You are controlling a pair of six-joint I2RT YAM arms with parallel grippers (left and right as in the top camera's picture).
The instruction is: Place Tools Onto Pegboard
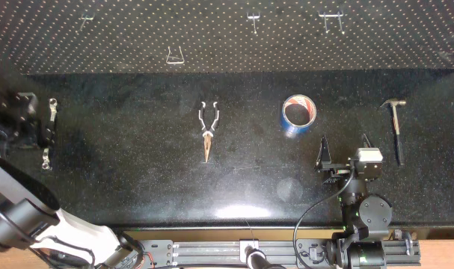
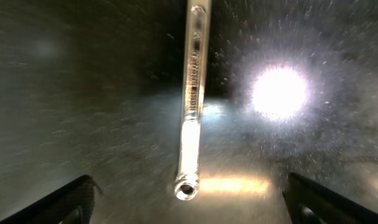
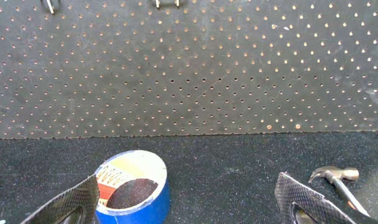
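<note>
Measured from the pliers point(image 1: 207, 133): bare table point(image 1: 129, 157) runs wide to their left as far as the wrench point(image 1: 49, 134), which lies under the spread fingers of the left gripper point(image 2: 190, 196). To their right the way is free up to the tape roll point(image 1: 298, 115); past it stand the right gripper point(image 1: 345, 146), jaws apart, and the hammer point(image 1: 396, 131). Behind the pliers the strip to the pegboard point(image 1: 227, 37) is open, with a hook point(image 1: 175, 56) jutting there

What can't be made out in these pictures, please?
Left wrist view: the wrench is blurred, one end cut off by the edge; glare hides the table beside it.
Right wrist view: the handle of the hammer and part of the tape roll run off the edge.
Top view: pegboard hooks too small to tell shapes.
</note>
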